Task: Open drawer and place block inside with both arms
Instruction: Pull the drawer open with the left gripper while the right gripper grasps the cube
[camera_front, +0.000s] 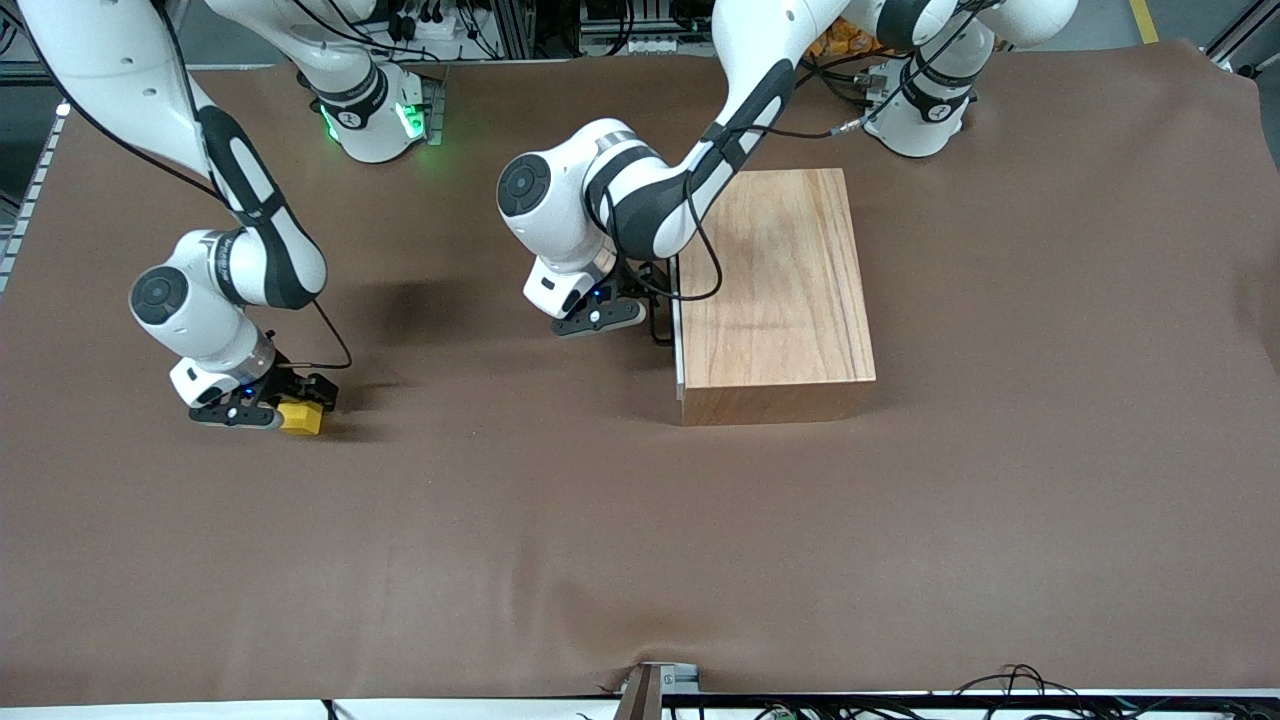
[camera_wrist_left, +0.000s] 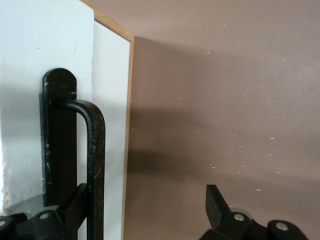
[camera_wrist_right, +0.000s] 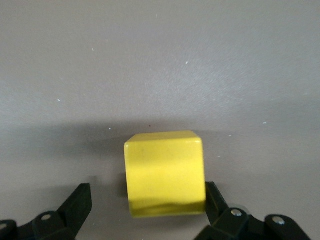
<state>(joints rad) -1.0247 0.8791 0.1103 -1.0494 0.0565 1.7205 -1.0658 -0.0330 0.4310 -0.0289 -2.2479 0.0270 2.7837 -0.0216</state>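
While one small bright yellow block (camera_front: 301, 417) sits on the brown desk (camera_front: 640, 540) toward the right arm's end, the right gripper (camera_front: 268, 408) flanks it, fingers wide. One wooden box (camera_front: 780, 290); left gripper (camera_front: 640, 318), fingers spread, at the shut drawer's handle (camera_wrist_left: 92, 165).

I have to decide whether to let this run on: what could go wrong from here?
The left gripper is open, with only one finger at the drawer's black loop handle; closing off-centre, it might miss or slip when pulling. The right gripper is open around the yellow block, one finger against it, so closing may nudge the block.
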